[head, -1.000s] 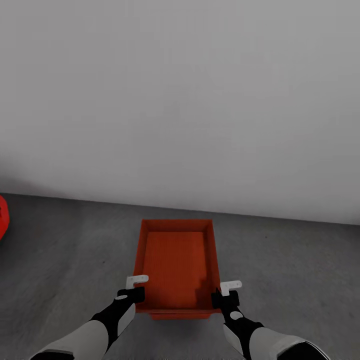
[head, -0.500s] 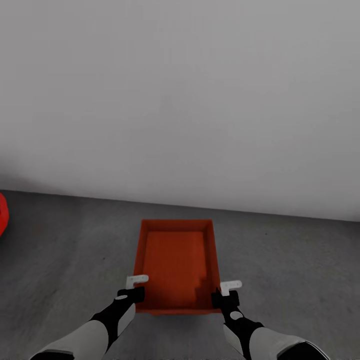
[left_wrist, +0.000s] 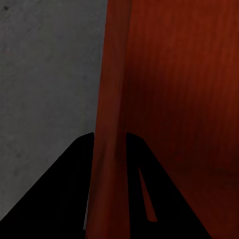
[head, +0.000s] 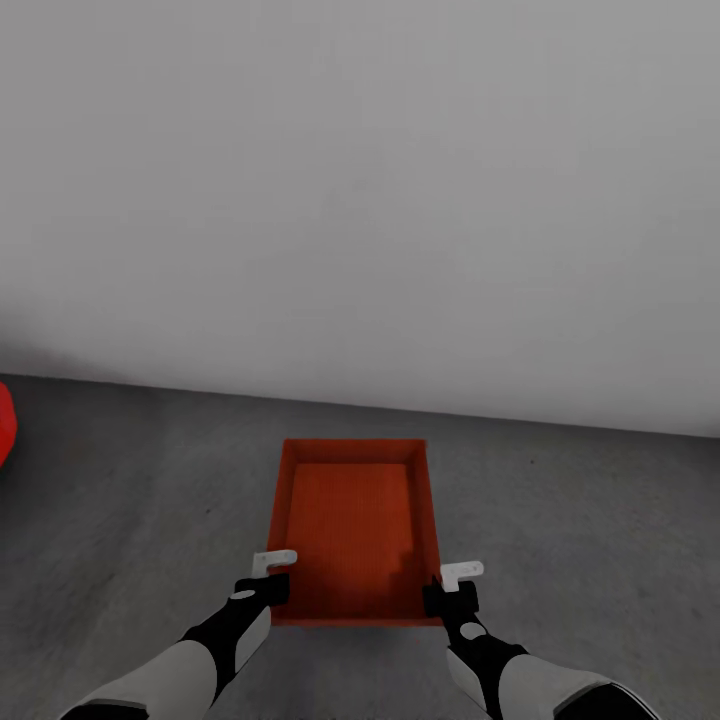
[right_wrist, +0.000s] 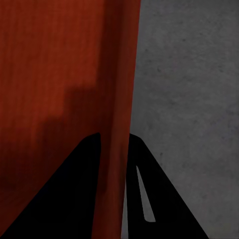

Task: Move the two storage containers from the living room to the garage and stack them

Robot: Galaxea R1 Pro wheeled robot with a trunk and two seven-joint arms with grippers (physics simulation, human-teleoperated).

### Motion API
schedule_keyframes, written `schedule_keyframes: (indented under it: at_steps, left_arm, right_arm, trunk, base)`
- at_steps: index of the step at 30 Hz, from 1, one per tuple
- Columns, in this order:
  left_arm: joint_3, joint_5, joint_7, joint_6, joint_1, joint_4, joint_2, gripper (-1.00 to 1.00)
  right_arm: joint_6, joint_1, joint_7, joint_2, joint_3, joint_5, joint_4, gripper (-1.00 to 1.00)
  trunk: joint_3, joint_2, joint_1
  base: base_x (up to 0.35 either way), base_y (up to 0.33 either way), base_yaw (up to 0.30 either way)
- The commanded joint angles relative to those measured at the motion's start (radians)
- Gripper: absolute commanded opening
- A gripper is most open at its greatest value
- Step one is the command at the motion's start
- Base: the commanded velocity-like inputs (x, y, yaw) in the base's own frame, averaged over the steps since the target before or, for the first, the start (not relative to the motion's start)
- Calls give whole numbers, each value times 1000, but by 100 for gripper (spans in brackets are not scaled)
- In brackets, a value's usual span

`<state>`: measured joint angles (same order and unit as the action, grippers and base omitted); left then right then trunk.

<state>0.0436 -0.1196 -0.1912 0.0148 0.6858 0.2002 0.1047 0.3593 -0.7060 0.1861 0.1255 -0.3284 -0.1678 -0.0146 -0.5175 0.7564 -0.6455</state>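
Down at my wrists, both sets of jaws are clenched on the long side walls of the orange-red rectangular lidless bin [head: 355,530]: my left gripper [head: 273,572] pinches the left wall and my right gripper [head: 455,582] the right one, each near the corner closest to me. The left wrist view shows a dark finger [left_wrist: 74,199] on either side of the thin wall [left_wrist: 112,124], and the right wrist view shows its wall [right_wrist: 119,119] between two fingers [right_wrist: 74,194] in the same way.

To set this bin down well, I judge that I should lower both arms at the same rate so the base meets the dark grey mottled concrete floor [head: 580,540] flat, not near edge first. I would let go only when the bin carries its own weight, then draw each gripper straight up off its wall so the thin rim is not dragged sideways. From the head view I cannot tell whether the base already touches the concrete.

The bin has plain smooth walls, a faintly ribbed floor inside and nothing in it; my arms throw stepped shadows across its near end. It lies lengthwise away from me, squarely between my forearms, with open concrete around it. Beyond it stands the plain white-grey garage wall [head: 360,200], well apart from the far rim. Off to the left edge, a rounded bright red shape [head: 5,425] pokes into view, too little of it to name.
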Motion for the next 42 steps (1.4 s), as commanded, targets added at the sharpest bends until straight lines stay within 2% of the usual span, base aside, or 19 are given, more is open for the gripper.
schedule_keyframes:
  at_steps: [1,34,42]
  left_arm:
    - [-8,-8,-11,2,0,-2,-9,-100]
    - [-8,-8,-11,2,0,-2,-9,-100]
    - [-8,-8,-11,2,0,-3,-10,-100]
  right_arm:
    - [13,-1,4,0,20,-9,2,-100]
    - [13,-1,4,0,20,-9,2,-100]
    - [13,-1,4,0,20,-10,2,-100]
  trunk:
    - [-1,1,0]
    - [-2,1,0]
    - [-2,1,0]
  base:
    - [0,0,0]
    - [16,0,0]
    - [123,0,0]
